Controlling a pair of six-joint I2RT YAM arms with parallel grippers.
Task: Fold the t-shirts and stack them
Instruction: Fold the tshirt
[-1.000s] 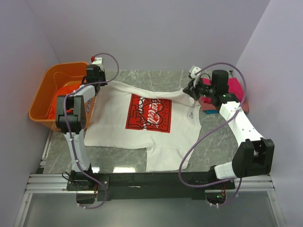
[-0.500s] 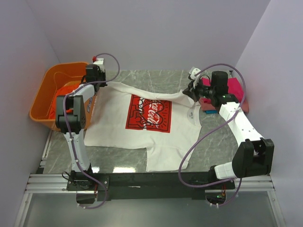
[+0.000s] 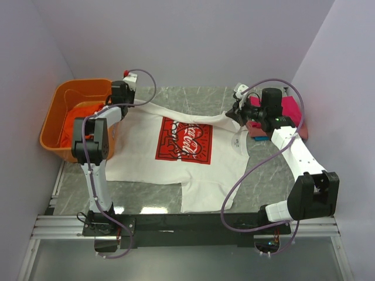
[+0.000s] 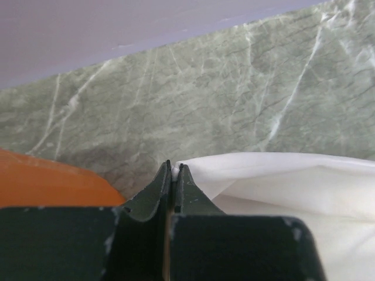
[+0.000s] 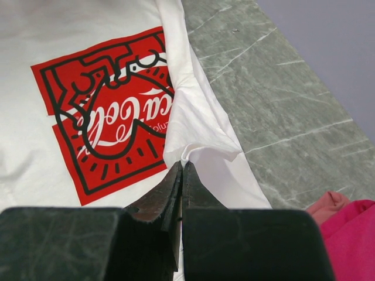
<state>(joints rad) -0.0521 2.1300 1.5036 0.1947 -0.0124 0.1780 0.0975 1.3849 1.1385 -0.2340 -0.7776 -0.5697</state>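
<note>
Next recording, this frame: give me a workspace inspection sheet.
Surface: green marble table, mostly covered by cloth.
Job's things: white t-shirt spread out, red print up; magenta t-shirt piled at right; orange-red t-shirt in basket.
Clutter: orange basket at left.
Grippers: left gripper and right gripper each shut on the white t-shirt's far edge.
Cables: purple cable looping from each arm.
Surroundings: lavender walls.
</note>
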